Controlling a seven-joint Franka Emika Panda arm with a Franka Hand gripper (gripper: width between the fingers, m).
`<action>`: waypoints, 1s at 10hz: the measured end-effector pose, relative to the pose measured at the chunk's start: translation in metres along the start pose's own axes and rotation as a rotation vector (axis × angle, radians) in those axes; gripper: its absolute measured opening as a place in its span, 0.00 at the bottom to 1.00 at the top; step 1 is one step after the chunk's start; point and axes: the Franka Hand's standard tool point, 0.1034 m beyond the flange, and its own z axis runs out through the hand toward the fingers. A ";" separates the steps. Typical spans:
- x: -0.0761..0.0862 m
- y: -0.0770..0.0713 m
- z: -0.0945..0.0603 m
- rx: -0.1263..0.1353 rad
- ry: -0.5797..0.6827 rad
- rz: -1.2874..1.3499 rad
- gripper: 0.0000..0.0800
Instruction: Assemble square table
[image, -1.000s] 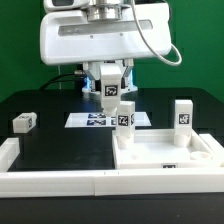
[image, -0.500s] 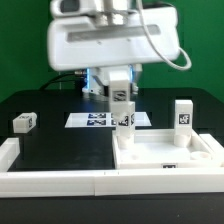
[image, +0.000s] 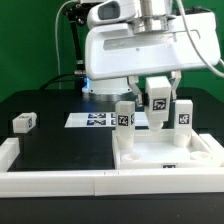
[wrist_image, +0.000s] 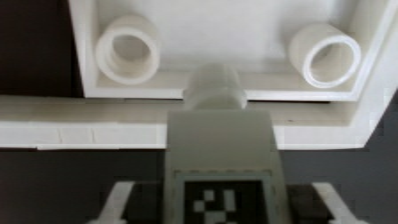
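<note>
The white square panel (image: 165, 152) with its raised rim lies on the black surface at the exterior view's right. Two white tagged legs stand upright on it, one at its left corner (image: 124, 117) and one at its right (image: 183, 115). My gripper (image: 158, 104) hangs between them, shut on a third leg (image: 158, 97) held above the panel. In the wrist view this held leg (wrist_image: 221, 150) runs from my gripper (wrist_image: 222, 205) toward the panel's rim (wrist_image: 107, 110). Two white round ends (wrist_image: 128, 50) (wrist_image: 329, 58) flank its tip. A fourth leg (image: 24, 122) lies at the far left.
The marker board (image: 92, 120) lies flat behind the panel's left corner. A long low white wall (image: 60, 182) edges the front of the black surface and turns up at the left end (image: 8, 150). The arm's white body (image: 140, 45) looms over the back.
My gripper has carried the leg toward the exterior view's right, from near the marker board to a spot between the two standing legs. The other legs and the panel have not moved.
</note>
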 end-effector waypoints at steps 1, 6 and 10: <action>0.002 0.008 -0.001 -0.037 0.071 -0.009 0.36; -0.005 -0.001 0.006 -0.076 0.195 0.011 0.36; 0.009 -0.043 0.018 -0.038 0.218 0.037 0.36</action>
